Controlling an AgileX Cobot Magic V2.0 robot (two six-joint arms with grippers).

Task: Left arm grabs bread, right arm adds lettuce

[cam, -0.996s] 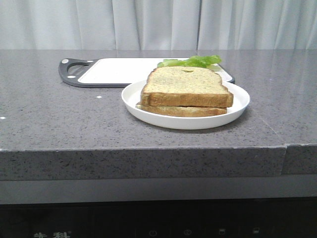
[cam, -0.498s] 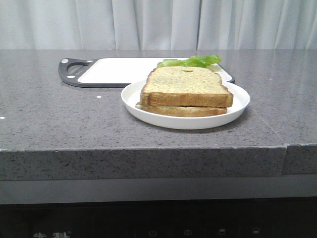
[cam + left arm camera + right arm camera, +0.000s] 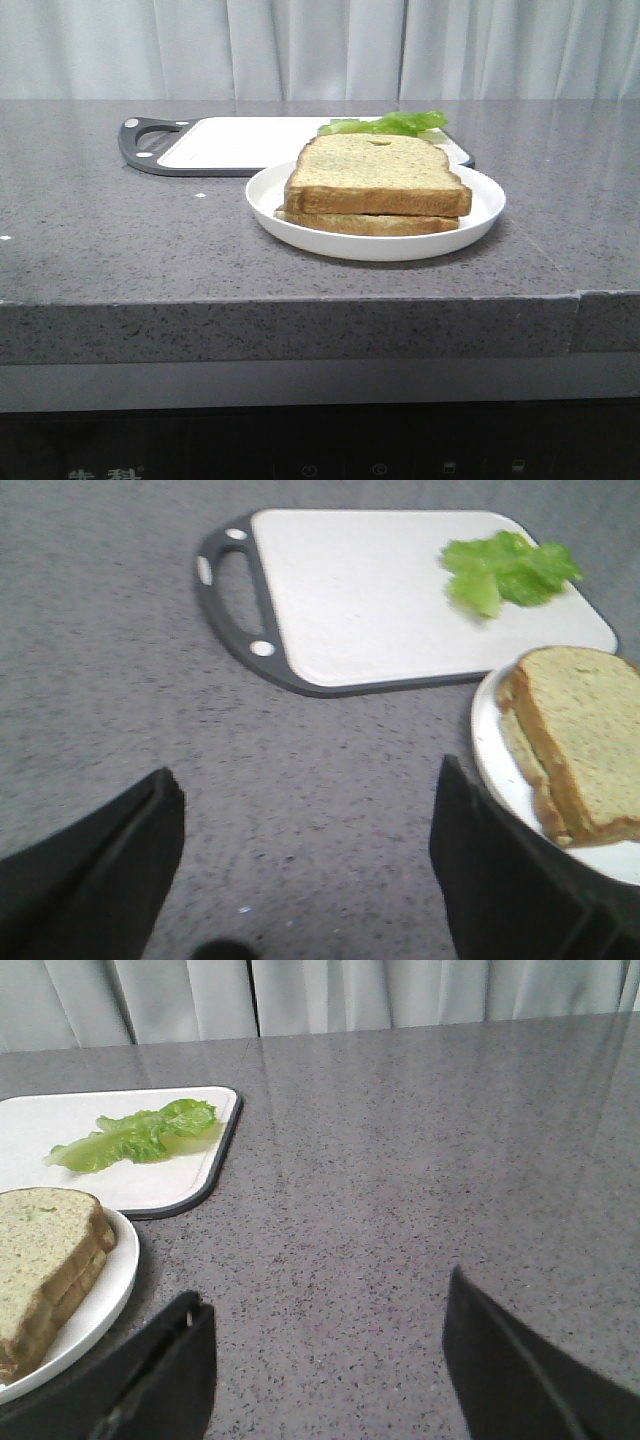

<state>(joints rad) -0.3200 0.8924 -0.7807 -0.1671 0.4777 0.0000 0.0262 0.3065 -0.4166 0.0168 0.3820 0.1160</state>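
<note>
Where grey speckled counter meets pale curtains — plate, board.

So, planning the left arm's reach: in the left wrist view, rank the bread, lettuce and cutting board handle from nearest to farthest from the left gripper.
From the left gripper:
1. Bread, on the plate.
2. Cutting board handle, at the board's end away from the plate.
3. Lettuce, on the board beyond the plate.

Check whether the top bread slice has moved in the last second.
No. The bread sits in the same spot on the white plate, its far edge just below the lettuce as before.
</note>
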